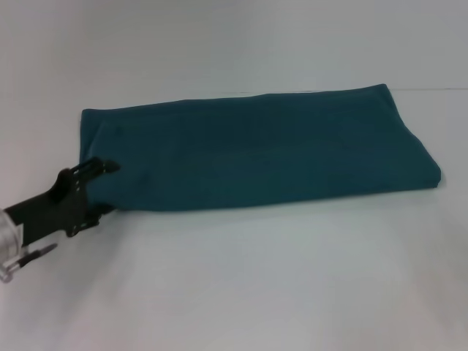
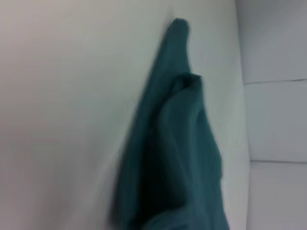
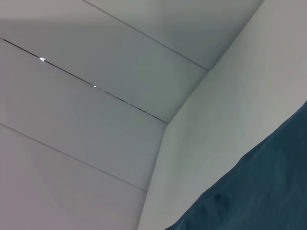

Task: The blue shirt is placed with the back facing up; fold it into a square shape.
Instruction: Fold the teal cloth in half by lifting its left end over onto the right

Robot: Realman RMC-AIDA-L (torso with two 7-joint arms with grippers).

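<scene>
The blue shirt (image 1: 256,150) lies on the white table as a long dark teal band folded lengthwise, running from left to right with its plain side up. My left gripper (image 1: 102,186) is at the shirt's near left corner, touching the cloth edge, and part of it is hidden by the fabric. In the left wrist view the blue shirt (image 2: 177,158) rises as a bunched ridge close to the camera. The right wrist view shows only an edge of the blue shirt (image 3: 259,191). My right gripper is out of view.
The white table (image 1: 241,278) stretches wide in front of the shirt and behind it. A pale panelled wall (image 3: 96,96) stands beyond the table's edge on the right side.
</scene>
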